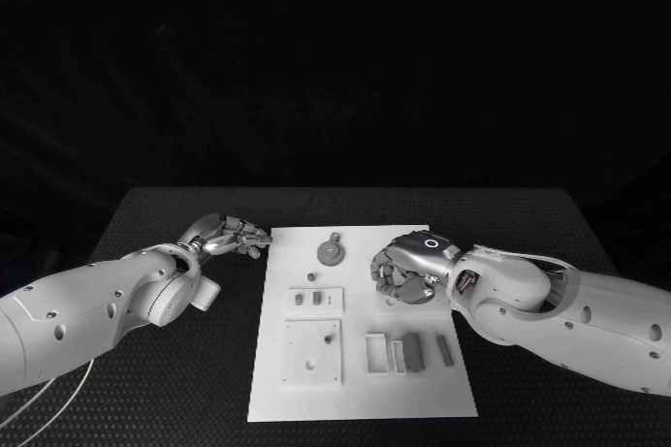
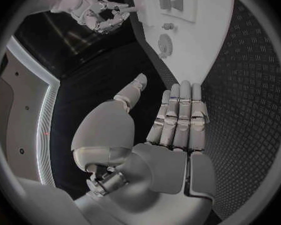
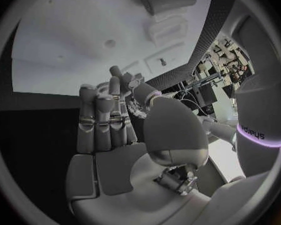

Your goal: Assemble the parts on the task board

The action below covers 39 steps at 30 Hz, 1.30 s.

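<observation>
On the black textured table [image 1: 168, 369] the white rectangular task board [image 1: 357, 379] holds small grey parts [image 1: 410, 350], seemingly unassembled. Both the left hand [image 1: 231, 236] and the right hand [image 1: 405, 272] are empty, fingers apart.

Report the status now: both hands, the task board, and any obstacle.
Left hand open beside the task board. Right hand open above the board, holds nothing. Round part lies on it. No obstacle seen.

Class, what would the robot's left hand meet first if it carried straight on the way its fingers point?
Probably the left edge of the white rectangular task board: the left hand points at it from beside it. Height above the black table is unclear.
</observation>
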Available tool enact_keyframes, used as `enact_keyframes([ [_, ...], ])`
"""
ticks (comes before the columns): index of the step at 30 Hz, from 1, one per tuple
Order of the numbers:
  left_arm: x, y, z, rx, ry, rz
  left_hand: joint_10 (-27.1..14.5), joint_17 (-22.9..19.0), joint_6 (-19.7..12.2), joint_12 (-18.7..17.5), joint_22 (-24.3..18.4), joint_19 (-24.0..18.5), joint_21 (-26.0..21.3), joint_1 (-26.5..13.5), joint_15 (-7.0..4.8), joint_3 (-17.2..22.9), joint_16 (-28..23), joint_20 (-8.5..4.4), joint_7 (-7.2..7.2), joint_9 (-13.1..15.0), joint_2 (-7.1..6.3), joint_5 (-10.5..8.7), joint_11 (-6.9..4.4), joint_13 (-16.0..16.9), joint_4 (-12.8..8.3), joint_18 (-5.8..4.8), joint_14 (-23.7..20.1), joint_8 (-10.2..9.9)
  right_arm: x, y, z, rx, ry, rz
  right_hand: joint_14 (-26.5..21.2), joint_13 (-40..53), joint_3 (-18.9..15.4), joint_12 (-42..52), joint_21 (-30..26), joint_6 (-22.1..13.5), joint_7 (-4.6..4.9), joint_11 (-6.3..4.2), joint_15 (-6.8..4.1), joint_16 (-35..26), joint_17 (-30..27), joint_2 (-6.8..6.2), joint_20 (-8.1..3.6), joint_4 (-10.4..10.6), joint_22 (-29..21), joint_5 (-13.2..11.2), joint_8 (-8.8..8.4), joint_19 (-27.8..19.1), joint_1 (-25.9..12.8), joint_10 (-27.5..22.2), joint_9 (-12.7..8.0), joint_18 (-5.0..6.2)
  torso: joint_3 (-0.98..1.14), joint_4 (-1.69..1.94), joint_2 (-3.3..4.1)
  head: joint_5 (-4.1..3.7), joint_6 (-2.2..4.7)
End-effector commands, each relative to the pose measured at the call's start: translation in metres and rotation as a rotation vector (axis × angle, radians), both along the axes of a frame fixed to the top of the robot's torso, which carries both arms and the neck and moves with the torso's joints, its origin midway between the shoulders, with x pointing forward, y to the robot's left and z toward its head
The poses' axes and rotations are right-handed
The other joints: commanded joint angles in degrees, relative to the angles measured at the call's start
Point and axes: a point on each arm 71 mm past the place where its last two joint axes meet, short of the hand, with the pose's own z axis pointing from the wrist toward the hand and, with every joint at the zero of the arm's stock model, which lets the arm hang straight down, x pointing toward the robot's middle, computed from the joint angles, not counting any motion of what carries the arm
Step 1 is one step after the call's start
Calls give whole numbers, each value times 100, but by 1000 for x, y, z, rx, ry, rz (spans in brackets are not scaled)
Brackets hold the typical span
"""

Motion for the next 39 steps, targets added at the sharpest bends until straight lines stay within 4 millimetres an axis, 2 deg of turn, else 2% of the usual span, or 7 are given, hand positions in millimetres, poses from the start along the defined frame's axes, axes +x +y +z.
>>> enact_keyframes([
  [1,0,-2,1,-9,-5,-14,-5,10,-38,-16,-10,1,36,-3,13,-24,-29,21,-12,-8,32,-22,30,-7,11,-15,25,30,-3,9,3,51,16,18,22,9,-12,11,33,78,35,-7,-35,21,10,18,-24,-7,120,21,40,34,-2,41,126,392,0,2,0,10,10],
  [9,0,-4,1,-10,-5,-17,-5,14,-39,-16,-11,1,36,-3,13,-24,-32,22,-12,-9,33,-22,30,-9,11,-15,25,30,-12,41,5,107,64,88,25,15,-12,11,35,78,35,-8,-36,21,11,22,-26,-6,119,21,38,36,-3,41,127,392,2,-11,-1,33,19],
  [13,0,-5,1,-11,-4,-19,-5,16,-40,-16,-12,1,36,-4,13,-24,-33,22,-12,-10,34,-22,30,-9,11,-15,26,30,-15,60,6,124,83,128,26,19,-12,10,36,75,37,-8,-36,21,11,27,-28,-5,119,21,36,38,-6,40,128,392,2,2,1,53,15],
  [16,0,-5,1,-11,-4,-20,-5,19,-40,-16,-13,1,36,-4,13,-23,-36,22,-11,-10,35,-22,30,-10,11,-16,26,30,-20,77,2,136,106,166,27,23,-12,8,36,72,38,-8,-36,19,11,33,-28,-5,118,21,34,38,-9,37,129,392,2,-1,2,97,8],
  [23,0,-7,1,-13,-3,-23,-6,23,-41,-16,-15,1,36,-5,13,-24,-39,22,-11,-11,36,-22,30,-12,11,-16,26,31,-30,101,-12,140,153,220,26,34,-13,4,35,65,42,-7,-35,15,10,47,-30,-6,115,21,28,36,-17,32,132,392,-1,3,1,178,-17],
  [33,0,-7,1,-12,-3,-23,-6,30,-42,-16,-17,0,36,-6,14,-24,-44,22,-11,-12,37,-22,30,-14,10,-16,27,32,-40,111,-36,90,224,253,24,46,-13,-1,32,57,45,-5,-34,9,10,60,-32,-9,112,21,22,31,-22,24,137,392,-2,2,1,282,-64],
  [39,0,-6,1,-11,-3,-20,-6,33,-42,-16,-18,0,37,-6,14,-24,-46,22,-11,-13,36,-22,30,-15,10,-16,27,32,-47,114,-49,71,272,271,19,54,-13,-7,28,50,47,-3,-32,4,10,71,-32,-12,112,21,17,22,-24,15,140,392,1,-5,2,308,-96],
])
